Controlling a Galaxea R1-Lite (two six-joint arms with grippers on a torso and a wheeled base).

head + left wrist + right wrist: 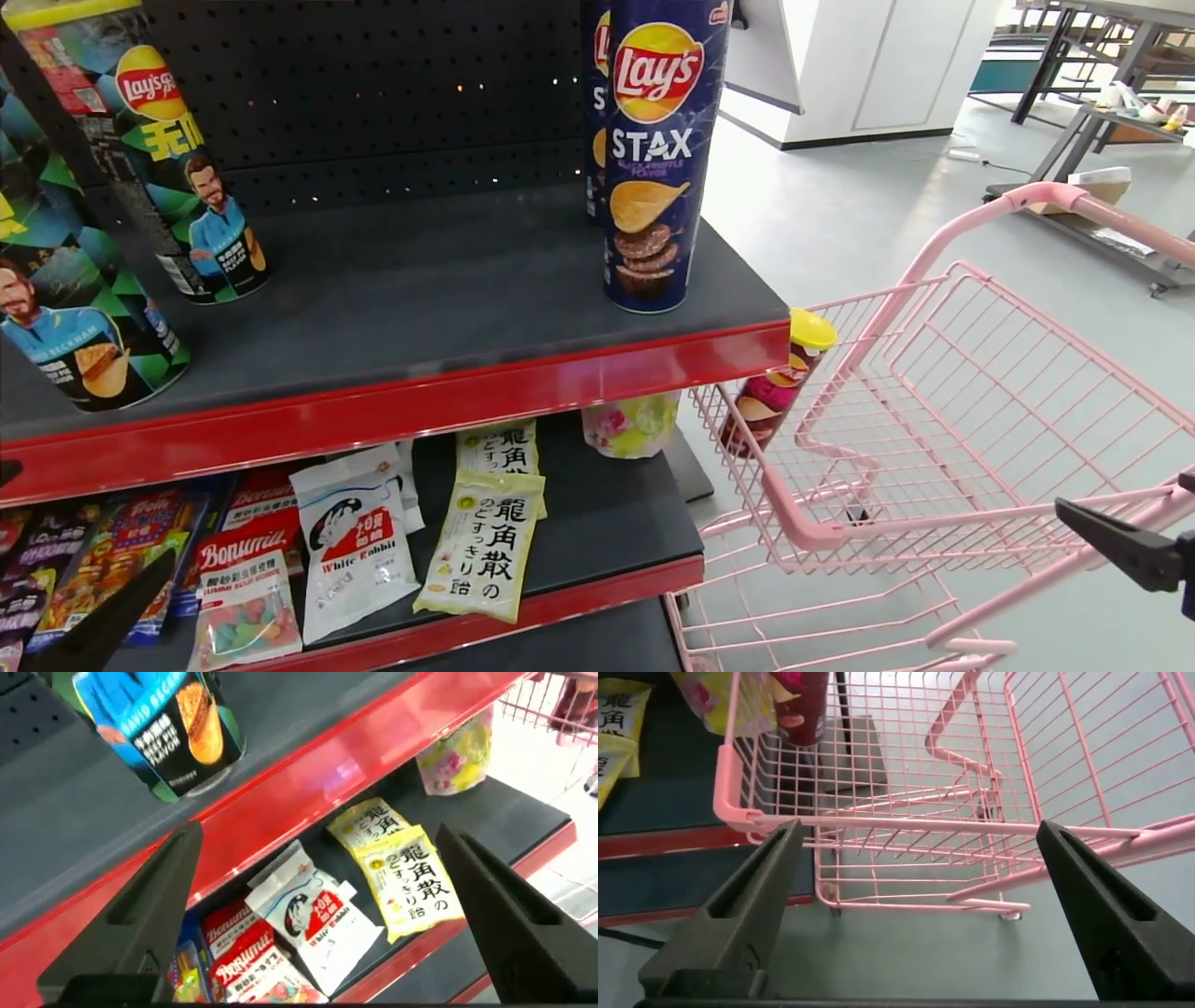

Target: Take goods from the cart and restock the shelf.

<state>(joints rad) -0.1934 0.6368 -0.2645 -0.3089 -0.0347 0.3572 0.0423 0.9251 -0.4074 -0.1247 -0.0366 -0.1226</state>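
A pink wire shopping cart (934, 420) stands at about 4 o'clock in the head view, just beside the end of the dark shelf with a red front edge (420, 401). In the cart's corner nearest the shelf, at about 3 o'clock, a maroon crisp tube with a yellow lid (780, 387) leans tilted against the wire wall, lid uppermost. Its label shows a pale crisp on a dark red ground.

On the upper shelf, at 12 to 1 o'clock, a tall dark blue crisp tube (653, 159) stands upright near the front edge. It carries a red and yellow round logo, white lettering and a picture of stacked crisps. At 9 to 10 o'clock stand two green and black crisp tubes (177, 159), each printed with a figure in a blue shirt.

On the lower shelf, at 6 to 7 o'clock, lie yellow sachets with black characters (481, 546), a white sweets bag with a rabbit drawing (355, 551) and a red and white bag of coloured sweets (245, 597). A pale green and pink pouch (631, 425) sits at the shelf's far end, near the cart.

The left gripper (320, 835) hangs before the shelves, fingers spread wide, holding nothing. The right gripper (920, 826) hangs beside the cart, likewise wide apart and empty.
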